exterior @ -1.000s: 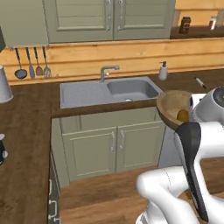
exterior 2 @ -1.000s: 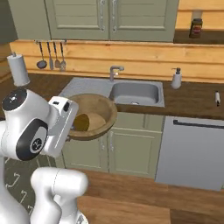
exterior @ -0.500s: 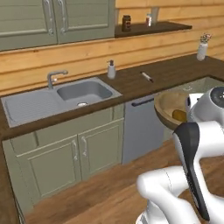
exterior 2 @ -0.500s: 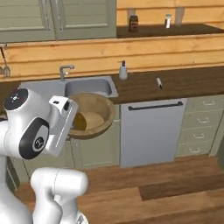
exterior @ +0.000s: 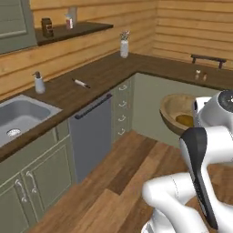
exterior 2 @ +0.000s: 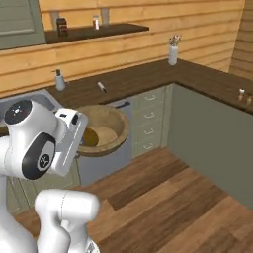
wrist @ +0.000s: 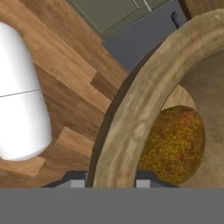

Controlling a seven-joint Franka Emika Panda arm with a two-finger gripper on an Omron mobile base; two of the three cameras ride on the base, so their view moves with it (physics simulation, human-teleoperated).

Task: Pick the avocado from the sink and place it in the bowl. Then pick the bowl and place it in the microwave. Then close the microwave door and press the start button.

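Bowl (exterior 2: 105, 129) is up in the air, carried by the arm, out over the wood floor (exterior 2: 163, 197) in front of the cabinets, well clear of the surface (exterior: 98, 75). Gripper (wrist: 111, 181) has its jaws shut on the bowl's rim: hand view shows the rim running up from betw the two dark tips, one tip each side of the wall. Jaws only part closed, held apart by the rim's thickness.

Avocado (wrist: 177, 144) lies inside the bowl, resting against the inner wall just beside the gripped bit of rim; brown-yellow, speckled. In left base view it's a small yellowish lump (exterior: 184, 120) low in the bowl (exterior: 175, 111), next to the white wrist. In right base view it sits at the bowl's near-left inside (exterior 2: 90, 136), partly behind the hand.

Sink (exterior: 18, 119) at far left of left base view, w/ round drain (exterior: 13, 132) in the basin; a corner of it shows behind the arm in right base view (exterior 2: 42, 101). Soap dispenser (exterior: 39, 83) stands on the surface behind the sink, a small utensil (exterior: 81, 83) lies further along, vase (exterior: 124, 47) at the corner. Dishwasher front (exterior: 93, 134) sits under the surface
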